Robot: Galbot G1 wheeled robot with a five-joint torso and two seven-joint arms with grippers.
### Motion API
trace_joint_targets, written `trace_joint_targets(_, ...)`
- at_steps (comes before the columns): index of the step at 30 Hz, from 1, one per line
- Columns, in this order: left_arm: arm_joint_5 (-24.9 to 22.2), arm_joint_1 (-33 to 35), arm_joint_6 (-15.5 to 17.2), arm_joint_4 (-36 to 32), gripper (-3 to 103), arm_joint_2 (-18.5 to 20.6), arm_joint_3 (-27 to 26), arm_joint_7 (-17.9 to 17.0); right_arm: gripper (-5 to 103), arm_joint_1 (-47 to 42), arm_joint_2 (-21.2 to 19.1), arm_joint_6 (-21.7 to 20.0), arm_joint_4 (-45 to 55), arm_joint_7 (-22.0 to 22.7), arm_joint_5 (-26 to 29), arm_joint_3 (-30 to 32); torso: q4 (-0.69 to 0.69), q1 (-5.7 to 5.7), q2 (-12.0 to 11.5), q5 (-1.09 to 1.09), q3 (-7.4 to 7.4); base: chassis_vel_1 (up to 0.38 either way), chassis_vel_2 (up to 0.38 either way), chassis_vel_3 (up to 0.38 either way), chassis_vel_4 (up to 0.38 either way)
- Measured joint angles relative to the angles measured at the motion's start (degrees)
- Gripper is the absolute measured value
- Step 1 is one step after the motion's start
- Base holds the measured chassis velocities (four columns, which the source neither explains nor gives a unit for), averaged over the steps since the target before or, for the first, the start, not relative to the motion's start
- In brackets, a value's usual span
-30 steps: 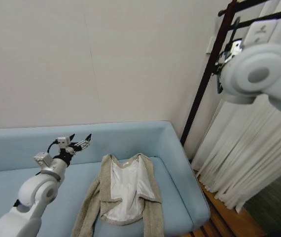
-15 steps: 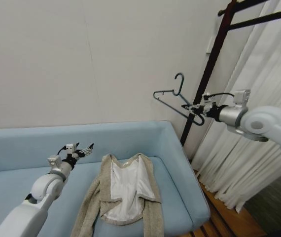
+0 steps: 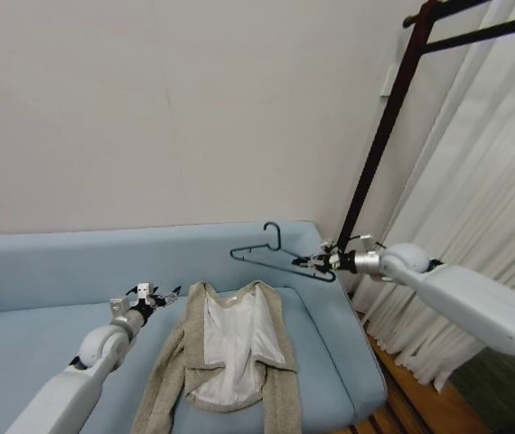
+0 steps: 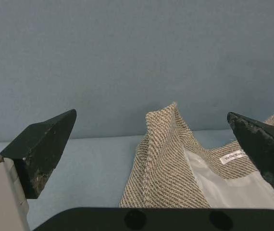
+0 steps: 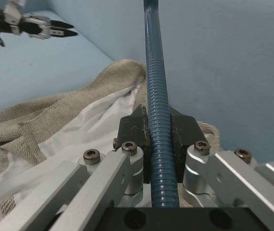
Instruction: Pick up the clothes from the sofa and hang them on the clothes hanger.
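Lying unlifted on the sofa [image 3: 23,262], the cardigan [image 3: 226,357] is being faced by the open-fingered left gripper [image 3: 163,293] while the hanger [image 5: 157,110] is being held clamped in the right gripper [image 3: 316,263] above it, nothing hung.

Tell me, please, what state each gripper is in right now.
Left gripper: open, empty, near the collar of the cardigan on the sofa.
Right gripper: shut on the hanger, above the cardigan.

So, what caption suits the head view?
Over the blue sofa, the right tool holds a hanger above the cardigan; the open left tool sits beside its collar.
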Motion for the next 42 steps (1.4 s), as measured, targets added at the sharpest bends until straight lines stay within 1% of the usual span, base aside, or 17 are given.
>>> trace_joint_targets(1, 0.02, -0.44, 0.05, 1.66, 100, -0.40, -0.04, 0.09, 9, -0.38, 1.74, 0.27, -0.54, 0.09, -0.58, -0.19, 0.01, 0.00, 0.00, 0.00, 0.00, 0.000, 0.000, 0.000, 0.000)
trace_joint_targets(2, 0.02, -0.44, 0.05, 1.66, 100, -0.40, -0.04, 0.09, 9, -0.38, 1.74, 0.27, -0.54, 0.09, -0.58, -0.19, 0.01, 0.00, 0.00, 0.00, 0.00, 0.000, 0.000, 0.000, 0.000)
trace_joint_targets(4, 0.04, -1.92, 0.23, 4.77, 100, -1.23, 0.51, 0.30, 9, -1.53, 2.96, 0.52, -0.40, 0.33, -1.11, -0.06, 0.15, 0.00, 0.00, 0.02, 0.00, 0.000, 0.000, 0.000, 0.000)
trace_joint_targets(7, 0.04, -5.06, 0.30, 10.47, 100, -3.20, 3.02, 1.33, 9, -4.30, 2.44, 0.55, 1.58, 1.15, -1.38, 1.86, 0.13, 0.00, 0.00, -0.02, 0.00, 0.000, 0.000, 0.000, 0.000)
trace_joint_targets(8, 0.04, -5.06, 0.30, 10.47, 100, -3.20, 3.02, 1.33, 9, -4.30, 2.44, 0.55, 1.58, 1.15, -1.38, 1.86, 0.13, 0.00, 0.00, -0.02, 0.00, 0.000, 0.000, 0.000, 0.000)
trace_joint_targets(10, 0.28, -7.12, -0.34, 14.17, 100, -4.76, 4.56, 2.65, 9, -6.07, 1.60, 0.55, 3.17, 2.00, -1.41, 3.30, 0.06, 0.00, 0.00, -0.01, 0.00, 0.000, 0.000, 0.000, 0.000)
trace_joint_targets(17, 1.21, -12.50, -2.00, 21.27, 100, -9.74, 7.16, 7.37, 9, -10.17, -0.38, 0.45, 6.89, 4.43, -1.35, 6.88, 0.08, -0.01, 0.00, 0.00, -0.01, 0.000, 0.000, 0.000, 0.000)
trace_joint_targets(23, 2.53, -16.88, -2.34, 26.96, 100, -13.06, 8.68, 8.19, 9, -11.76, -0.37, 0.37, 7.62, 6.48, -1.21, 7.70, 0.08, -0.01, 0.00, 0.00, -0.01, 0.000, 0.000, 0.000, 0.000)
trace_joint_targets(28, 2.95, -18.74, -2.78, 30.45, 100, -13.80, 9.82, 9.15, 9, -12.41, -0.37, 0.37, 7.69, 7.34, -1.00, 7.95, 0.09, -0.01, 0.00, 0.01, 0.00, 0.000, 0.000, 0.000, 0.000)
trace_joint_targets(29, 3.14, -19.20, -2.97, 31.42, 102, -13.97, 10.13, 9.50, 9, -12.48, -0.38, 0.37, 7.69, 7.45, -0.92, 8.04, 0.09, -0.01, 0.00, 0.01, -0.01, 0.000, 0.000, 0.000, 0.000)
trace_joint_targets(31, 3.45, -20.04, -3.37, 33.25, 93, -14.38, 10.55, 9.99, 9, -12.51, -0.48, 0.41, 7.66, 7.66, -0.81, 8.12, 0.10, -0.01, 0.00, 0.01, 0.00, 0.000, 0.000, 0.000, 0.000)
trace_joint_targets(34, 3.58, -20.79, -3.95, 34.87, 88, -14.91, 10.94, 10.52, 9, -12.50, -0.64, 0.46, 7.65, 7.83, -0.72, 8.20, 0.09, -0.01, 0.00, 0.01, 0.00, 0.000, 0.000, 0.000, 0.000)
trace_joint_targets(37, 3.79, -21.22, -4.35, 35.61, 72, -15.41, 11.28, 10.98, 9, -12.88, -0.82, 0.52, 7.61, 8.12, -0.72, 8.78, 0.09, -0.01, 0.00, 0.00, 0.00, 0.000, 0.000, 0.000, 0.000)
trace_joint_targets(38, 3.79, -21.22, -4.35, 35.61, 72, -15.41, 11.28, 10.98, 9, -12.88, -0.82, 0.52, 7.61, 8.12, -0.72, 8.78, 0.09, -0.01, 0.00, 0.00, 0.00, 0.000, 0.000, 0.000, 0.000)
trace_joint_targets(40, 3.81, -21.31, -4.36, 35.71, 60, -15.67, 11.52, 11.04, 9, -13.66, -1.02, 0.60, 7.68, 8.48, -0.72, 9.28, 0.09, -0.01, 0.00, 0.01, -0.01, 0.000, 0.000, 0.000, 0.000)
trace_joint_targets(41, 3.81, -21.37, -4.37, 35.91, 60, -15.78, 11.70, 11.07, 9, -14.12, -1.13, 0.65, 7.81, 8.58, -0.74, 9.64, 0.09, -0.01, 0.00, 0.01, -0.01, 0.000, 0.000, 0.000, 0.000)
trace_joint_targets(42, 3.82, -21.45, -4.40, 36.22, 55, -15.88, 11.91, 11.19, 9, -14.68, -1.25, 0.68, 8.00, 8.63, -0.74, 10.09, 0.09, -0.01, 0.00, 0.00, 0.00, 0.000, 0.000, 0.000, 0.000)
